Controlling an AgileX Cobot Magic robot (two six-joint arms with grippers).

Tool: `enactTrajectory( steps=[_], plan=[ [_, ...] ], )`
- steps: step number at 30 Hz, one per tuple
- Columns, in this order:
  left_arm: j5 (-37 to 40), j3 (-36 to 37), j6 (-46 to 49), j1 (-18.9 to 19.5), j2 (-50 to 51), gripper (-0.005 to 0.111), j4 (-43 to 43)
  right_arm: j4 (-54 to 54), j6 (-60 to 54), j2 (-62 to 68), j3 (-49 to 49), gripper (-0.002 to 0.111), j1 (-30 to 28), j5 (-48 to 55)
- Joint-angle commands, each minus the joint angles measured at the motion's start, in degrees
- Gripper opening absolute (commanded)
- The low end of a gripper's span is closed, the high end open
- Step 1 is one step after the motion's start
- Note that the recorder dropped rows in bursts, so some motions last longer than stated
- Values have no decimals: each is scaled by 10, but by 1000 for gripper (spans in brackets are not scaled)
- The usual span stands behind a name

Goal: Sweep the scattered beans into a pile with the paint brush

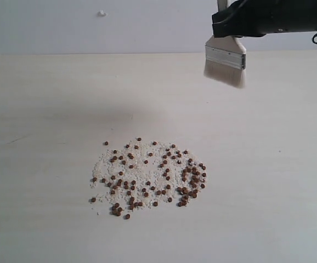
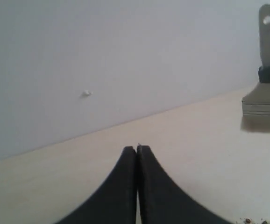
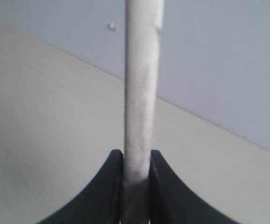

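Observation:
The beans [image 1: 150, 178] lie spread over a patch of fine white grains in the middle of the pale table; a few beans [image 2: 254, 220] show at the edge of the left wrist view. The paint brush [image 1: 225, 61] hangs in the air at the upper right, bristles down, well above and behind the beans. My right gripper [image 3: 136, 156] is shut on its pale handle [image 3: 142, 84]; in the exterior view only the dark arm [image 1: 268, 17] over the brush shows. The left wrist view also catches the paint brush [image 2: 267, 84]. My left gripper [image 2: 137, 148] is shut and holds nothing.
The pale wooden table [image 1: 49, 109] stretches around the beans on all sides. A light grey wall [image 1: 92, 27] rises behind it, with a small white speck [image 1: 101, 13] on it.

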Motion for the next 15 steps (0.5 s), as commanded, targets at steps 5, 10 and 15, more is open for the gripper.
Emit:
enactTrajectory(
  steps=[5,10,15],
  plan=[
    [-109,139,23,0,-327,0,-71,-64,74,-9,-4,0,0,47],
    [-193,196,-10,0,-470,0,-71,-84,91,-37,-4,0,0,47],
    [-206,240,-17,0,-469,0,-71,-101,95,-87,0,0,15,25]
  ],
)
